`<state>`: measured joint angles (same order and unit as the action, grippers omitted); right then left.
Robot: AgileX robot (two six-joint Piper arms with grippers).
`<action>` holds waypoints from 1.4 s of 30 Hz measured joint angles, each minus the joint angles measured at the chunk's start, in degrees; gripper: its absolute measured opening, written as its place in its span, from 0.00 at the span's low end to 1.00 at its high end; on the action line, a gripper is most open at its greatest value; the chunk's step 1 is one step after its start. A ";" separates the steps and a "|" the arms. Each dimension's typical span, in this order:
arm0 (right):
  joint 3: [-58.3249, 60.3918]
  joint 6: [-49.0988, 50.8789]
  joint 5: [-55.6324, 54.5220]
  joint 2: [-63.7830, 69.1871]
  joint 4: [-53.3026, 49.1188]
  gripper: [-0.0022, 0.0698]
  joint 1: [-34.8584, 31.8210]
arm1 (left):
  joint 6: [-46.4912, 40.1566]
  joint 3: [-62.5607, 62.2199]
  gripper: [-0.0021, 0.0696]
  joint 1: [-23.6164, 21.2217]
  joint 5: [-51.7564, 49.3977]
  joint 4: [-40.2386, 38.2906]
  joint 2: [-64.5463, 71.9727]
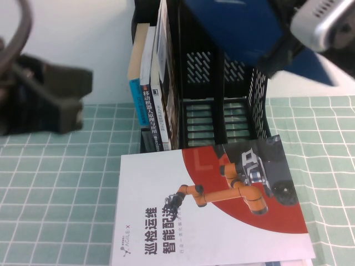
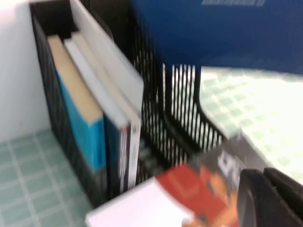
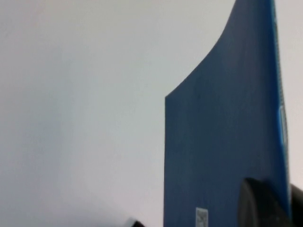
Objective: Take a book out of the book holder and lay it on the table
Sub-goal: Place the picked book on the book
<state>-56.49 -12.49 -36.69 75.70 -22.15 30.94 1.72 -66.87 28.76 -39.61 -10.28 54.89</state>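
The book point(image 1: 238, 27) shows a plain blue cover and hangs tilted in the air above the black book holder point(image 1: 202, 111), clear of its slots. My right gripper point(image 1: 277, 55) is shut on the book's edge at the upper right. In the right wrist view the blue cover point(image 3: 222, 132) fills much of the frame's right half, with the gripper point(image 3: 283, 208) clamped on its edge. My left gripper point(image 1: 66, 105) hovers at the left over the table point(image 1: 55, 183), apart from the holder. In the left wrist view its fingers point(image 2: 255, 198) lie together and empty, with the book point(image 2: 222, 33) above the holder point(image 2: 180, 109).
A white-and-red book point(image 1: 211, 210) picturing an orange robot arm lies flat on the table in front of the holder, also seen in the left wrist view point(image 2: 189, 194). Several smaller books point(image 1: 145, 83) stand in the holder's left slot. A white wall is behind.
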 joint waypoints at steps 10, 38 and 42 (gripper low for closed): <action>0.00 28.00 18.36 -12.86 -43.56 0.06 -0.11 | 4.46 3.29 0.03 0.00 -7.80 3.14 -4.52; 17.41 63.39 10.49 1.26 -75.84 0.06 7.97 | 12.08 16.82 0.03 0.00 -0.33 3.14 -9.21; 17.41 58.83 11.50 5.30 -71.03 0.06 9.14 | 12.08 16.76 0.03 0.00 -0.34 3.14 -9.21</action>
<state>-39.08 46.34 -25.20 80.99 -93.18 40.08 13.81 -50.11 28.76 -39.95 -7.14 45.68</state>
